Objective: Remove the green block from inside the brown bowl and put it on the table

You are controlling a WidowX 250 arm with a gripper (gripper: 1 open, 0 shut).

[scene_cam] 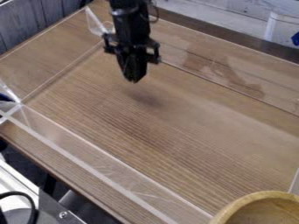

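The tabletop [176,131] fills most of the view, a broad light brown wood-grain surface with straight plank lines running diagonally from upper left to lower right. Low clear plastic walls [105,179] edge it, one running along the near side and another along the far side at the top of the picture. The black robot arm [128,17] comes down from the top edge and points straight downward over the upper left part of the tabletop. At the bottom right corner only a curved piece of the bowl [263,210] shows, its thick smooth tan rim cut off by the picture's edge; most of its inside is out of view, so the green block cannot be seen anywhere, neither in the bowl nor on the wood. The tool [135,77] hangs at the arm's end, well apart from the bowl, with its fingers drawn together into a narrow dark tip and nothing visible between them. A faint shadow [149,94] lies on the wood just below and to the right of that tip.
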